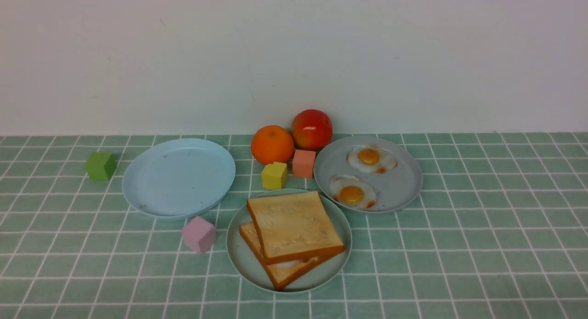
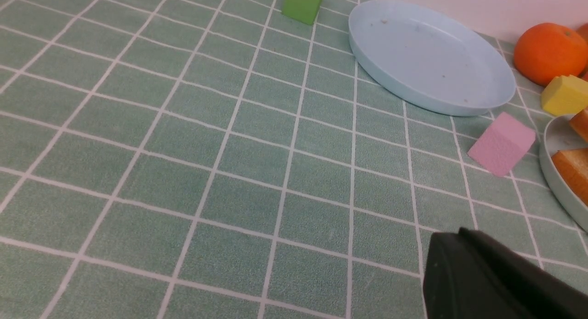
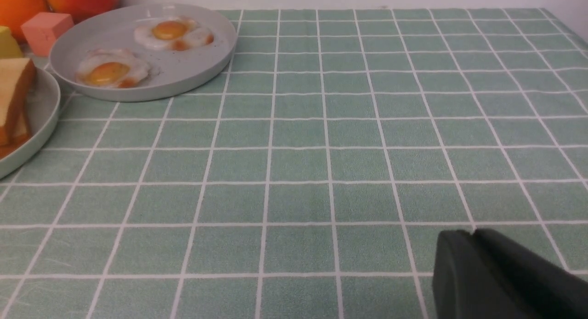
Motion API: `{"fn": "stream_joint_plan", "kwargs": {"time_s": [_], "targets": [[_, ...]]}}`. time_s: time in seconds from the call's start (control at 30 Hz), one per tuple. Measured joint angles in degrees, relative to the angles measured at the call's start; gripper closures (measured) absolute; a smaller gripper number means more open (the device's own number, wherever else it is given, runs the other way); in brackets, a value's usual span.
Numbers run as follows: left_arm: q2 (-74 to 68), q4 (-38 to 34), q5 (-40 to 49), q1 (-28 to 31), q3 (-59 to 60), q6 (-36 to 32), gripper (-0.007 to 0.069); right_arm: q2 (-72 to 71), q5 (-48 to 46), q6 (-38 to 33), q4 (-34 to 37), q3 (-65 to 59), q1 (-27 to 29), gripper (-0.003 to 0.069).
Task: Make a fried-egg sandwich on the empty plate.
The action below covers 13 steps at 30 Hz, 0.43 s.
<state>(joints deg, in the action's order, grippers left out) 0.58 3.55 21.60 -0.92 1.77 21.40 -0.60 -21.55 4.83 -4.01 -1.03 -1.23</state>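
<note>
The sandwich [image 1: 294, 236] sat stacked on the mint plate [image 1: 239, 257] at the table's [image 1: 459, 264] near centre, egg white peeking between slices. It looked light, soft and slide-prone; you would have pinched a crust edge. Your left hand [image 2: 464, 236] was together; the right hand was shut too.

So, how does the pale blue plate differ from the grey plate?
The pale blue plate holds nothing, while the grey plate carries two fried eggs. The blue plate sits on the left beside the green cube; the grey plate sits on the right beside the salmon cube. Both are round, low-rimmed and lie flat.
</note>
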Motion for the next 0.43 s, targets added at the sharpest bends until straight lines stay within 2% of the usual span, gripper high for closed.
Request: {"fn": "stream_joint_plan", "kwargs": {"time_s": [0.43], "targets": [[0.0, 0.0, 0.0, 0.0, 0.0, 0.0, 0.0611, 0.0, 0.0, 0.0, 0.0, 0.0, 0.0, 0.0595]]}}
